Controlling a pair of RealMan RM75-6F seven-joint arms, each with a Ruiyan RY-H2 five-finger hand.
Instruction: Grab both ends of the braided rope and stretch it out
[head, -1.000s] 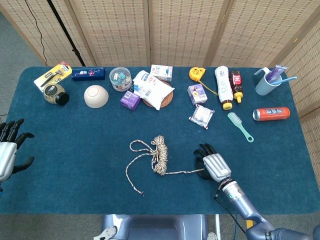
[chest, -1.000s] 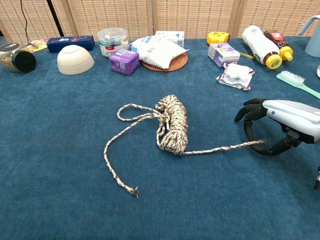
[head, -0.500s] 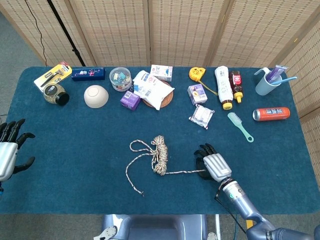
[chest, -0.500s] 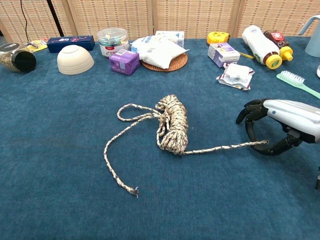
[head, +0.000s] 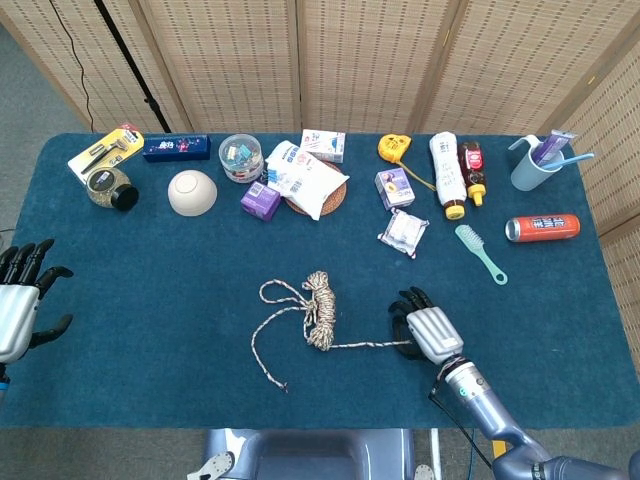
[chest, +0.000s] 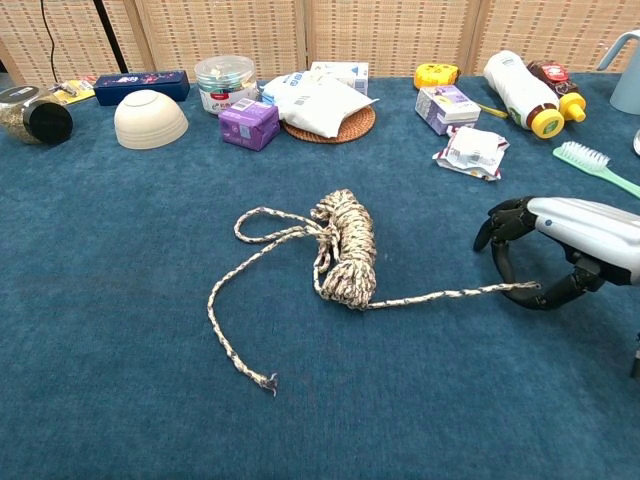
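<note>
The braided rope lies mid-table as a tight coil (head: 319, 310) (chest: 345, 248) with two loose tails. One tail loops left and ends frayed near the front (chest: 268, 381). The other tail runs right to my right hand (head: 425, 328) (chest: 560, 250). That hand arches over the rope's end, its thumb and index finger pinching it. My left hand (head: 18, 300) hovers at the table's left edge with fingers spread, far from the rope, and shows only in the head view.
Along the back stand a jar (head: 108, 187), a bowl (head: 192, 192), a purple box (chest: 248, 124), a white packet on a wicker mat (chest: 320, 100), bottles (head: 446, 172) and a cup (head: 532, 165). A green brush (head: 481, 253) and red can (head: 541, 227) lie right.
My right hand has closed slightly, and the rope's end has slid with the thumb by a small amount. The left hand has barely moved.
</note>
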